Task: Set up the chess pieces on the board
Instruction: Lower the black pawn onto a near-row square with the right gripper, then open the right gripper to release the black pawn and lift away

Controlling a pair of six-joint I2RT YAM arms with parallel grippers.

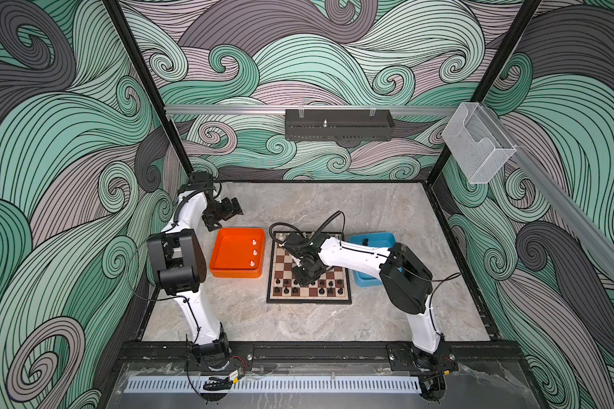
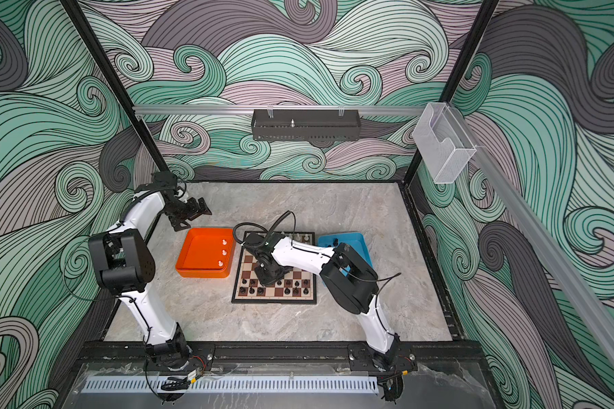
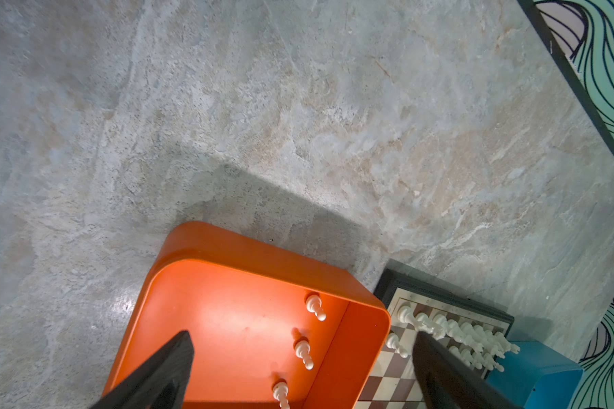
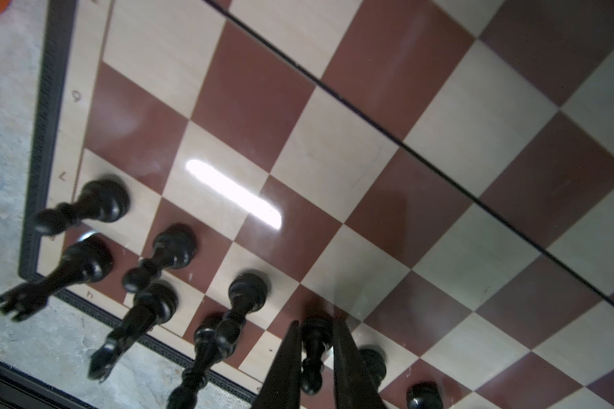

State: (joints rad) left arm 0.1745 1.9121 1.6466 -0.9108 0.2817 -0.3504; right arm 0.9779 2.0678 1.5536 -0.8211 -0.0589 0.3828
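Observation:
My right gripper [image 4: 315,329] is shut on a black pawn [image 4: 313,354] over the board [image 1: 309,299], in its second row from the near edge. The pawn's base is at or just above a brown square. Other black chess pieces [image 1: 321,283] stand in the two near rows, also seen in the right wrist view [image 4: 172,248]. White chess pieces [image 2: 298,236] line the far edge, and the left wrist view shows them too [image 3: 454,329]. My left gripper [image 1: 227,209] hangs open and empty above the table behind the orange tray [image 1: 224,272], its fingers [image 3: 178,354] spread wide.
The orange tray holds three white pawns [image 1: 254,252], left of the board. A blue tray [image 1: 373,239] with a black piece [image 1: 366,241] sits right of the board, partly under my right arm. A black rail frames the table.

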